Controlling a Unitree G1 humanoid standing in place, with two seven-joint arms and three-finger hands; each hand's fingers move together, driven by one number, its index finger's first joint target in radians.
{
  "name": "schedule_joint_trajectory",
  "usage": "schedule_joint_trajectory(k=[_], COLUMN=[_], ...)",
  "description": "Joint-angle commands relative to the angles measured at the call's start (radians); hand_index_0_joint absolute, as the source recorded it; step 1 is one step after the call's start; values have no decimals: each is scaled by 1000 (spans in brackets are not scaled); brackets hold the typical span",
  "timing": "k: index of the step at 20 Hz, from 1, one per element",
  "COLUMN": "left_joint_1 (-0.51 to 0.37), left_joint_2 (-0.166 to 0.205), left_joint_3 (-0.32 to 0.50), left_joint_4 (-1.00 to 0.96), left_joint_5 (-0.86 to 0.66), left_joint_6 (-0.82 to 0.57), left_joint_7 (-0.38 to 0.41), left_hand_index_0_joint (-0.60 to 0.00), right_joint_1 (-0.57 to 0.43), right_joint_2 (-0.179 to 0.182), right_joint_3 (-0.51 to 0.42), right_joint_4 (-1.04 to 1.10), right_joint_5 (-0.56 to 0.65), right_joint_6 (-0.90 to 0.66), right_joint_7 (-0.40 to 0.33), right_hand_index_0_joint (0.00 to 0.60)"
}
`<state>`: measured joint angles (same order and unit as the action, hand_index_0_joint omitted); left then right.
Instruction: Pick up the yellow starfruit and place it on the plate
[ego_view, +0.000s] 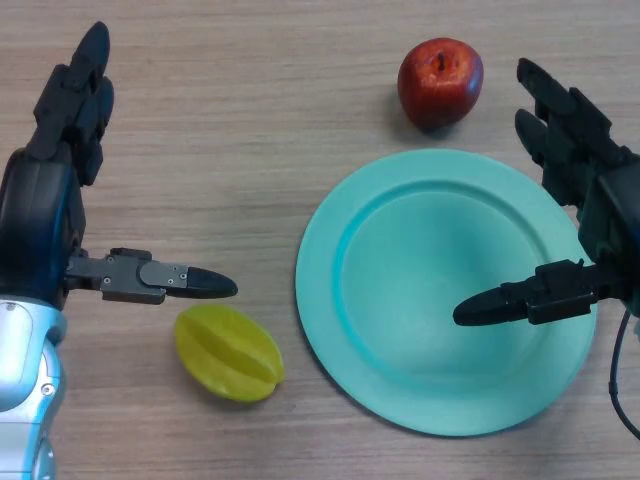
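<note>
The yellow starfruit (229, 352) is lying on the wooden surface (250, 150), near and to the left, just beside the left rim of the turquoise plate (320, 270) but not touching it. The plate is sitting bare in the middle-right of the scene, so the placing is not yet done.

The left hand (50, 190) is hanging over the left side of the surface with its fingers (85, 80) stretched straight out toward the far edge and its thumb (170, 278) reaching right, its tip lying just on the far side of the fruit. It is holding nothing — the hand is spread wide, which reads as a pose made ready for closing round the starfruit from the far-left side. The thumb is not touching the fruit; how far apart from it the thumb is cannot be told from this view.

The right hand (600, 200) is hovering at the right rim of the plate, fingers likewise straight and empty, thumb pointing left over the plate's basin. It appears idle, simply parked out of the way.

A red apple (440, 82) is resting on the far side, just beyond the plate's far rim — a bystander to the task.

Judging from this, the grasp is the step in hand: the left hand is needing to come nearer and lower so the fruit sits between thumb and fingers. The starfruit's ridged, waxy body may roll or slip if pinched off-centre.
</note>
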<state>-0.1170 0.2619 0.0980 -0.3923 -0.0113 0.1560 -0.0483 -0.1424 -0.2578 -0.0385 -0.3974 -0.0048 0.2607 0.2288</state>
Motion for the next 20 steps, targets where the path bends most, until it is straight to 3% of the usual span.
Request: schedule_joint_trajectory(k=[1,8,13,18,20], left_joint_1=[-27,-12,66,200,242], left_joint_2=[30,20,7,-1,0], left_joint_3=[63,57,64,89,87], left_joint_4=[-73,-88,-185,-274,-267], left_joint_5=[10,-5,3,122,242], left_joint_6=[-111,-95,-27,7,-48], left_joint_7=[30,47,-5,-190,-278], left_hand_index_0_joint=[0,0,0,0,0], right_joint_1=[-38,-33,-45,-67,-68], right_joint_2=[-22,-21,-13,-5,-3], right_joint_3=[-41,-42,-25,-8,-2], right_joint_4=[-39,-38,-23,6,11], right_joint_5=[19,23,14,7,4], right_joint_6=[-128,-149,-143,-129,-128], right_joint_7=[-6,-4,-22,-18,-12], right_hand_index_0_joint=[0,0,0,0,0])
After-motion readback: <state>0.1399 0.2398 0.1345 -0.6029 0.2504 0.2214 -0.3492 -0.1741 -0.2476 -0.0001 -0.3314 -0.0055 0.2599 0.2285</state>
